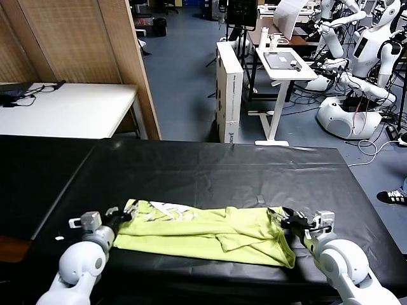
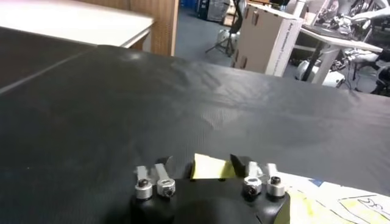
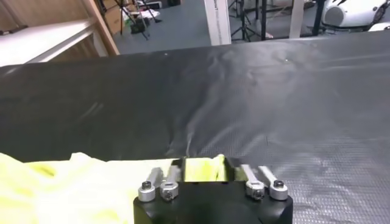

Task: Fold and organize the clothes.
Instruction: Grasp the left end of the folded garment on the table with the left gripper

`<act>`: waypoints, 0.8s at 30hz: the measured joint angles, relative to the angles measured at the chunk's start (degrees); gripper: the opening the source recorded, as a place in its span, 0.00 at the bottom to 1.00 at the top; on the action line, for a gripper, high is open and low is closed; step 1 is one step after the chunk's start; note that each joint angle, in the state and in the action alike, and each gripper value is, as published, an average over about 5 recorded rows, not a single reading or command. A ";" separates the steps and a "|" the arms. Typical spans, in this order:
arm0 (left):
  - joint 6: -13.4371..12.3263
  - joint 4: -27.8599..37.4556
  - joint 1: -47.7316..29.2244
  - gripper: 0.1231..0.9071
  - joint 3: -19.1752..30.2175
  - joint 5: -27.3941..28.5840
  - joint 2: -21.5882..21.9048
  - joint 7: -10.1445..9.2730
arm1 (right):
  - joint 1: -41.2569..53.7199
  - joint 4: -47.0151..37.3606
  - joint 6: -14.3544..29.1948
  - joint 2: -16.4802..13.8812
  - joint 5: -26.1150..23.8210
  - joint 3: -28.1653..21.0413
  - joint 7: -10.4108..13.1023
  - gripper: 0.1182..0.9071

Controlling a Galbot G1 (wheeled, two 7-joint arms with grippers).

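The lime yellow-green T-shirt lies folded in a long band across the near part of the black table. My left gripper is at the shirt's left end, closing on a corner of the fabric. My right gripper is at the shirt's right end, closing on a fold of cloth. Both grippers are a little above the table surface. A white patch with markings shows on the shirt near the left gripper.
Beyond the black table are a white side table at left, a wooden partition, a tall white box, a small white stand and other white robots at right.
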 joint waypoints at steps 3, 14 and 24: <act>-0.16 0.00 0.05 0.03 -0.26 0.23 -0.03 0.06 | -0.23 -0.12 0.40 0.51 -0.04 0.75 0.43 0.03; -0.58 -1.10 1.43 0.03 -1.55 0.04 0.63 0.74 | -0.94 0.15 0.90 1.43 0.32 2.34 -0.60 0.19; -0.80 -3.73 2.70 0.57 -2.53 -0.78 2.15 1.76 | -3.45 3.45 8.09 -0.76 -0.18 5.00 -5.45 0.93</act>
